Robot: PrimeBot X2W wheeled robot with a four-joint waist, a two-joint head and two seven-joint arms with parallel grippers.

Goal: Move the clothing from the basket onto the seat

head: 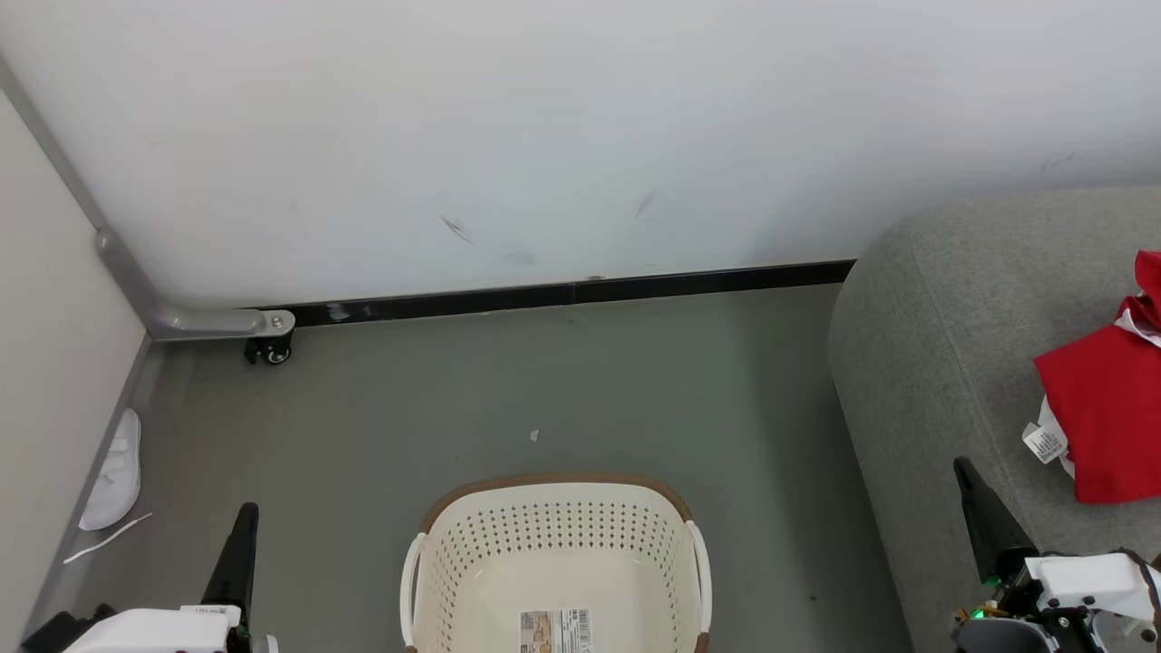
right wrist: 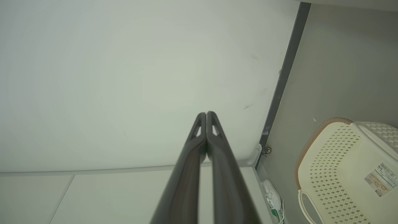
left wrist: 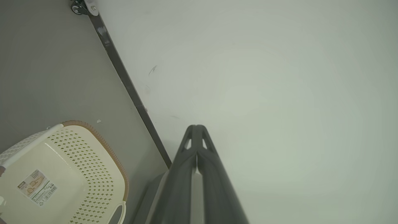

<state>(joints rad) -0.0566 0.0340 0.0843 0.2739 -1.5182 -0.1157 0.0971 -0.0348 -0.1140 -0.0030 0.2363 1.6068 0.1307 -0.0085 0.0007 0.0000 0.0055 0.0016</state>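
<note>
The clothing is lying on the seat, up and right of the right end effector, far from the left end effector, both pinching shut on nothing and flanking the basket.

We can read no words or numbers anywhere. We see a sticker with a barcode on the bottom of the basket, its print too small to make out. A white tag at the edge of the clothing on the seat is just as illegible.
</note>
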